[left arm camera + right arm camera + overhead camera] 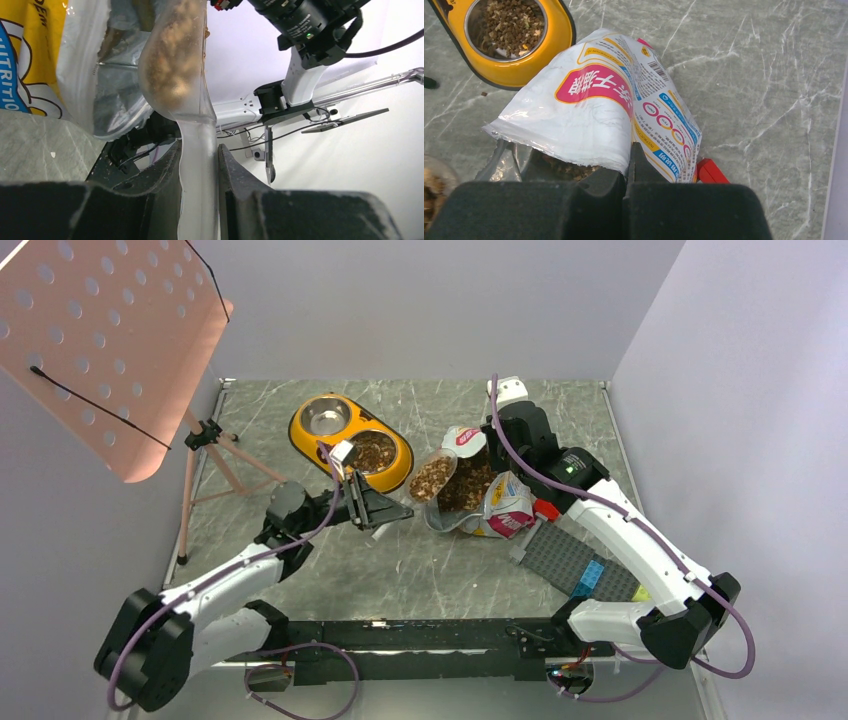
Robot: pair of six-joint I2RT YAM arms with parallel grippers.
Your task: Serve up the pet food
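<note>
— What's the biggest thing?
— The grey table (400, 570). Next is the cat bag (505, 508), lying open in the middle of the top view. The right gripper (630, 162) pinches its edge tight.
— And the yellow bowl (297, 428)?
— Up and left of the bag.
— Who has the clear scoop (433, 477)?
— The left gripper (199, 160) squeezes its handle. Pet food (172, 60) fills the scoop, right beside the bag's mouth. More lies in the bowl.
</note>
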